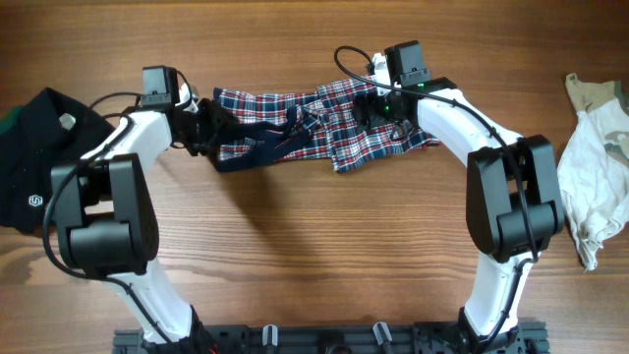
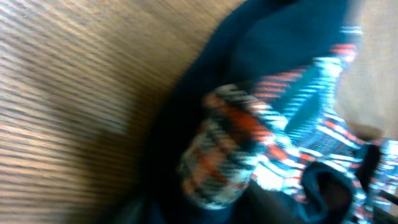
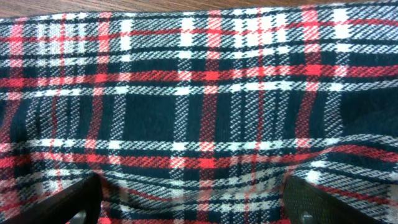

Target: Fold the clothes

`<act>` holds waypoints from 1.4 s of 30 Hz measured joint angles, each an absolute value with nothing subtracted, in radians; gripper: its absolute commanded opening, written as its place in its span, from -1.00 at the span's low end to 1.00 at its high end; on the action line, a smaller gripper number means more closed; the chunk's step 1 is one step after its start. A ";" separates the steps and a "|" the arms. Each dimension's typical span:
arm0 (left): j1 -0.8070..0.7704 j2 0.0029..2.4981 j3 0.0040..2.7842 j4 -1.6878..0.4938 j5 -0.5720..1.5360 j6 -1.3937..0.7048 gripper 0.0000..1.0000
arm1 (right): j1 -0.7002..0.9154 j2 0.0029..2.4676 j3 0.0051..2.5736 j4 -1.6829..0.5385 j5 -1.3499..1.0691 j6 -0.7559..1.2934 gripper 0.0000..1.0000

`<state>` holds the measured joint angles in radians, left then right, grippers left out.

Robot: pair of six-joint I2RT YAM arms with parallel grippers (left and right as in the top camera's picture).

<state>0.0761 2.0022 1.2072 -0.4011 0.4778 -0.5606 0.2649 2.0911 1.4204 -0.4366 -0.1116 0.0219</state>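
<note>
The clothes (image 1: 339, 133), a red, navy and white plaid shirt with navy trim, lie crumpled in a strip across the far middle of the table. My left gripper (image 1: 203, 128) is at the shirt's left end, against the navy trim. The left wrist view is blurred: it shows bunched plaid (image 2: 230, 149) and navy cloth close up, and its fingers do not show clearly. My right gripper (image 1: 378, 108) sits over the shirt's right half. In the right wrist view the plaid (image 3: 199, 93) fills the frame, and my right gripper (image 3: 199, 205) stands open, its fingers (image 3: 74, 202) wide apart on the cloth.
A black garment (image 1: 34, 167) with a small white logo lies at the left edge of the wooden table (image 1: 314, 246). A white and beige garment (image 1: 595, 167) lies at the right edge. Both arm bases stand at the near edge.
</note>
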 measured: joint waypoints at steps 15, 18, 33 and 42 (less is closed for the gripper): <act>0.193 1.898 1.209 -0.422 0.400 -0.352 -0.92 | 0.302 2.104 1.562 -0.588 -0.151 -0.035 0.84; 0.199 1.899 1.276 -0.519 0.326 -0.290 -0.93 | 0.323 2.104 1.614 -0.614 -0.157 -0.026 0.85; 0.017 1.898 1.724 -0.847 0.055 -0.097 -0.92 | 0.141 2.070 1.652 -0.810 0.054 0.008 0.87; -0.219 1.898 1.759 -0.823 0.038 -0.096 -0.92 | 0.115 2.069 1.652 -0.835 0.054 0.011 0.88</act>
<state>-0.2188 1.8980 1.7592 -0.8234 0.0383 -0.0963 0.1150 2.0693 1.6524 -0.8352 0.0536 0.0113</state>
